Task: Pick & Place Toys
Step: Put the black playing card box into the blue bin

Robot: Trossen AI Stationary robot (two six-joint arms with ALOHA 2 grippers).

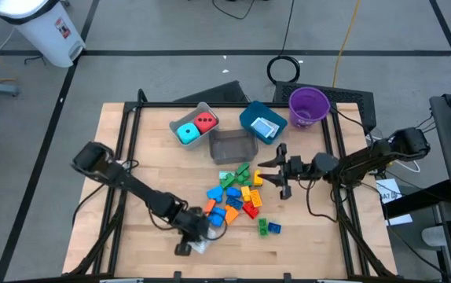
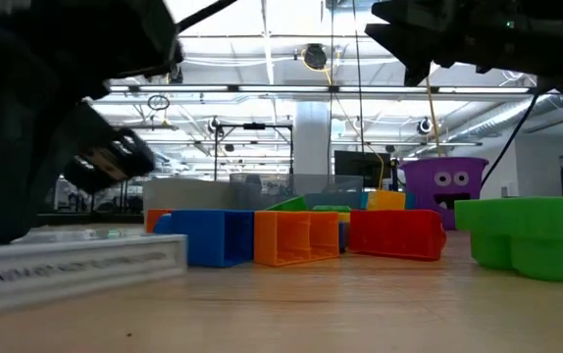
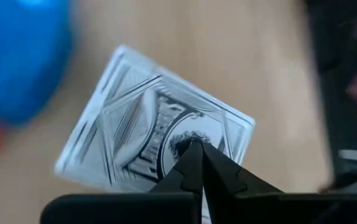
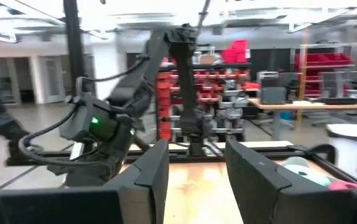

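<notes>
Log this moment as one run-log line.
left gripper: shut on card, front table edge | right gripper: open, empty, above bricks

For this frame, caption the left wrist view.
Left gripper shut on a flat white patterned card lying on the wooden table.

A wooden table [image 1: 155, 149] is standing on a grey floor [image 1: 170, 31] crossed by dark lines. A white bin [image 1: 41, 27] is sitting nearby. Ceiling lights [image 2: 262, 25] are glowing; red-stocked shelves [image 4: 197, 81] are lining the room.
</notes>
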